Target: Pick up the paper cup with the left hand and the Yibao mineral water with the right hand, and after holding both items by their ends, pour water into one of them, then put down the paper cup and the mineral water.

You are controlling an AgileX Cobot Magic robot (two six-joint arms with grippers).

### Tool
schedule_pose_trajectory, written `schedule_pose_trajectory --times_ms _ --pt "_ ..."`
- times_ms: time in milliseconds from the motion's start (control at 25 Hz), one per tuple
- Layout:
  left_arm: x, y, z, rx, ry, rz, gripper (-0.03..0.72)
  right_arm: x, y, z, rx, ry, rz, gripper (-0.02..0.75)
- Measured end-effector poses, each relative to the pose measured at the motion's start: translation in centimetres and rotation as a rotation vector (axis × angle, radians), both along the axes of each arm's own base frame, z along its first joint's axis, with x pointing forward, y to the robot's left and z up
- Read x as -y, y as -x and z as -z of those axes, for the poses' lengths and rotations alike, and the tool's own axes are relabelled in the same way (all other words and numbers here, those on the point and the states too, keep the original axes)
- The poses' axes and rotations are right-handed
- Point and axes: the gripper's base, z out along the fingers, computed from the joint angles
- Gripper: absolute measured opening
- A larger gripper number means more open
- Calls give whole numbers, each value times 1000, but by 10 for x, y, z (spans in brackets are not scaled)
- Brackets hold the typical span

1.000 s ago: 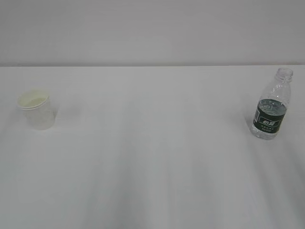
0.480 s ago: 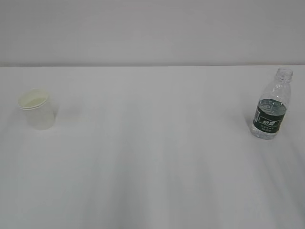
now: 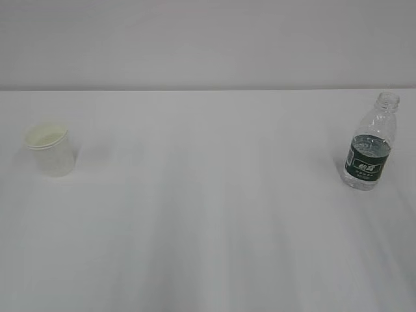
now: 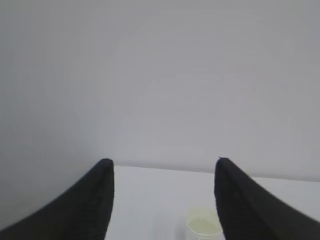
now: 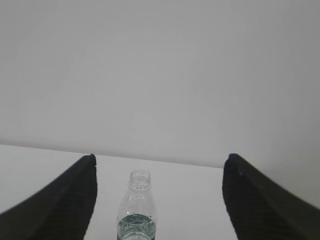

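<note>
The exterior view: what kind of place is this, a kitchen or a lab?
Probably a lab test bench: a bare white table against a plain wall, holding only a paper cup and a water bottle.

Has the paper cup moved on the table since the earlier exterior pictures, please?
No. The paper cup stands at the same spot near the table's left edge, equally far below the back edge.
</note>
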Motion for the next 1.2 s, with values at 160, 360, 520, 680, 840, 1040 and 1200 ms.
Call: schedule_pose_trajectory --times_ms 160,360,520,680,840,1040,1200 --pt "0 1 1 -4 5 -1 446 0 0 0 1 -74 -1 592" --pt "0 1 1 -10 7 -2 446 0 2 -1 10 -133 -3 592" --pt "0 1 1 -10 7 -2 434 -3 2 0 2 93 -27 592" --pt "0 1 1 -10 7 -2 423 -6 2 0 5 177 -68 592" --pt "0 1 1 -10 8 -1 419 -6 2 0 0 133 -67 591" --pt "0 1 1 -10 9 -1 419 -3 2 1 -15 50 -26 591" --pt "0 1 1 -10 9 -1 418 -2 -4 5 -52 14 -25 591"
